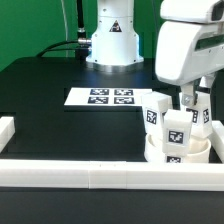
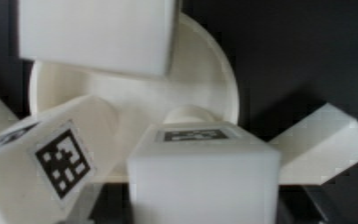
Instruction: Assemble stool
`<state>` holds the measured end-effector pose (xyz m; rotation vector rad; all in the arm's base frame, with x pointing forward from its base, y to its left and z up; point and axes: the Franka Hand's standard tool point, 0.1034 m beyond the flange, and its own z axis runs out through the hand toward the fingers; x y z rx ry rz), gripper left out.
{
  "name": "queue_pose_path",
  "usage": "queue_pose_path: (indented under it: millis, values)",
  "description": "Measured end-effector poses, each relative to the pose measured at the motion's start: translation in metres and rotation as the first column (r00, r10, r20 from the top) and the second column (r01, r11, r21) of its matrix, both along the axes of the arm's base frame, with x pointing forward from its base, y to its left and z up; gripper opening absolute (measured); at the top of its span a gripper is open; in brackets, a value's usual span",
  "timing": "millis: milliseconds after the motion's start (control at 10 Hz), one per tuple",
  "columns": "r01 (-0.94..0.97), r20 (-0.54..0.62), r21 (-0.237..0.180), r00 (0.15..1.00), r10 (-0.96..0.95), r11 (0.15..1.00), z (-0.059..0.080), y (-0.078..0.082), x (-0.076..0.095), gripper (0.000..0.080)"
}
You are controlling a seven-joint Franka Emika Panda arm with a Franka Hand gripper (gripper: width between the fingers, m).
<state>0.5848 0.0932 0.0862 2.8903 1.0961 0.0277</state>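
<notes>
The stool's round white seat lies flat at the exterior view's right, just inside the front rail. Three tagged white block legs stand on it: one at the left, one in front, one at the right. My gripper has come down from above onto the right leg and is shut on it. In the wrist view that leg fills the space between my jaws, at my gripper. The seat lies beyond it, with the two other legs on it.
The marker board lies flat in the middle of the black table. Low white rails run along the front and the left side. The arm's white base stands at the back.
</notes>
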Motion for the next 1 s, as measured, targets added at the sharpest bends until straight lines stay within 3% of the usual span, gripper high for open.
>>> queue_pose_path:
  millis: [200,500,1000]
  values:
    - [0.170,0.004,0.012,0.986,-0.170,0.985,-0.0001,-0.0020,0.0002,0.0337]
    - [0.480,-0.002,0.050,0.877,-0.481,0.876,-0.0007,-0.0017,0.0008,0.0338]
    - [0.726,-0.008,0.062,0.687,-0.727,0.685,-0.0008,-0.0003,0.0005,0.0338]
